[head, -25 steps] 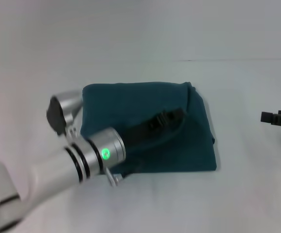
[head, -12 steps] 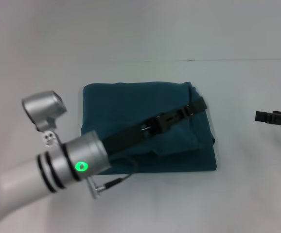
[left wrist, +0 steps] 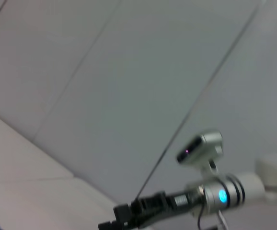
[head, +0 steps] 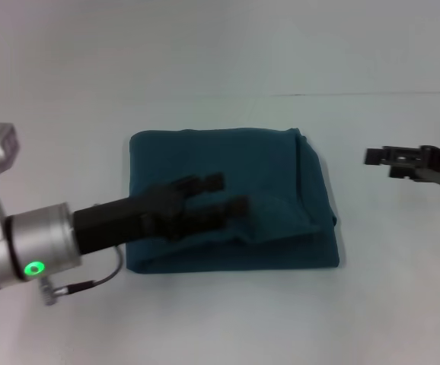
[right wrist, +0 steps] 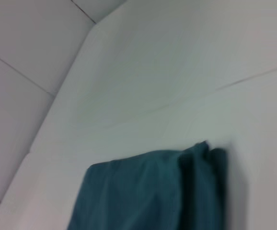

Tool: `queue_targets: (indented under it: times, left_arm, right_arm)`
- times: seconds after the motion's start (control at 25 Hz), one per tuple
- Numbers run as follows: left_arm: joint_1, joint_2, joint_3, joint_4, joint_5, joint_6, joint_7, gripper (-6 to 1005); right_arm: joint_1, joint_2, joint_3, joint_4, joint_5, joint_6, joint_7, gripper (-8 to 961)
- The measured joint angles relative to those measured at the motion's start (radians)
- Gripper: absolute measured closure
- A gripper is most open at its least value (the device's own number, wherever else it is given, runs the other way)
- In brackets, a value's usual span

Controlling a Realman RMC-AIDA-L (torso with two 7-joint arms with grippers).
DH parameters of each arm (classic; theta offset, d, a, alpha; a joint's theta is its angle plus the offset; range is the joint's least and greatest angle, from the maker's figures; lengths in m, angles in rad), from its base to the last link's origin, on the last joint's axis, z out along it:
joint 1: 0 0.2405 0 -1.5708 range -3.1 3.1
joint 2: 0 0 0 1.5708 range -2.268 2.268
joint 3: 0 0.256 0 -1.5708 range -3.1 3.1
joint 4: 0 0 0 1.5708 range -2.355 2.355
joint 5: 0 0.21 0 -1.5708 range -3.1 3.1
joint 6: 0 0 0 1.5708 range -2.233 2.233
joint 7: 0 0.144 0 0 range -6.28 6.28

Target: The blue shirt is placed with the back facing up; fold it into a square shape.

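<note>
The blue shirt (head: 266, 163) lies folded into a rough square in the middle of the white table, with a loose layer along its right side. My left gripper (head: 231, 193) reaches in from the left over the shirt's middle. It is open and its two dark fingers hold nothing. My right gripper (head: 376, 157) hangs to the right of the shirt, apart from it, and also appears in the left wrist view as the right gripper (left wrist: 117, 218). The right wrist view shows the shirt's (right wrist: 153, 191) far corner on the table.
The white table (head: 227, 319) stretches around the shirt on all sides. A seam line (head: 372, 94) runs across it behind the shirt. A thin cable (head: 90, 283) hangs under my left wrist.
My left arm has swung up and to the left, drawing its gripper back from the shirt's right edge to the middle. The right gripper has moved left, closer to the shirt.
</note>
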Motion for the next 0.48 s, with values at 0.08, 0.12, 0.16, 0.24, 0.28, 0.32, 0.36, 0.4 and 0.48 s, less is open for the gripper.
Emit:
queue_targets:
  times: [0.08,0.12,0.16,0.24,0.28,0.32,0.36,0.4,0.48]
  left_arm:
    - [0.021,0.012,0.008,0.044,0.035,0.018,0.042,112]
    - [0.031,0.018,0.006,0.062,0.055,0.030,0.066,100]
    - [0.041,0.023,0.003,0.080,0.076,0.042,0.092,87]
    - [0.056,0.028,0.000,0.115,0.110,0.059,0.127,63]
    - [0.061,0.029,0.000,0.130,0.125,0.065,0.138,63]
    - [0.065,0.029,0.000,0.146,0.143,0.070,0.146,63]
    - [0.068,0.029,0.001,0.161,0.161,0.074,0.153,63]
    - [0.070,0.029,0.001,0.176,0.182,0.078,0.159,63]
    - [0.069,0.029,0.001,0.192,0.209,0.083,0.165,63]
  right_arm:
    - [0.031,-0.001,-0.021,0.042,0.000,0.031,0.026,38]
    - [0.047,0.000,-0.032,0.063,0.000,0.049,0.038,38]
    - [0.062,0.002,-0.044,0.082,0.000,0.070,0.048,38]
    - [0.089,0.010,-0.062,0.110,0.000,0.102,0.061,37]
    - [0.102,0.018,-0.067,0.121,0.000,0.117,0.065,37]
    - [0.111,0.025,-0.070,0.128,0.000,0.127,0.067,37]
    - [0.120,0.033,-0.072,0.133,0.000,0.138,0.068,37]
    - [0.128,0.041,-0.074,0.137,0.000,0.147,0.070,37]
    - [0.149,0.054,-0.078,0.156,0.000,0.172,0.079,37]
